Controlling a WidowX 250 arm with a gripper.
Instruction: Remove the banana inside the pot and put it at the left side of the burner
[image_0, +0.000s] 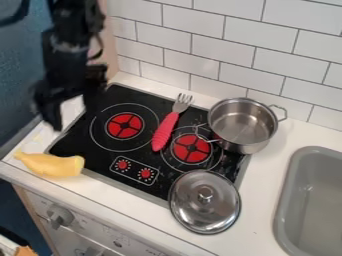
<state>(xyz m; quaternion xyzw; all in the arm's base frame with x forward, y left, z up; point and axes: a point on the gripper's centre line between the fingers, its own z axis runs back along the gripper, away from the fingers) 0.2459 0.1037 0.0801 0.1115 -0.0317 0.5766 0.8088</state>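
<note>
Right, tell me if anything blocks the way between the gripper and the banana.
Nothing visible stands between the gripper and the banana, which lies by the cooktop's front left corner. The fork, the pot and the lid are all farther right in the view.

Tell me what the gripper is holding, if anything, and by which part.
Nothing is held: the gripper hangs open, and the banana lies apart from it near the stove's corner.
</note>
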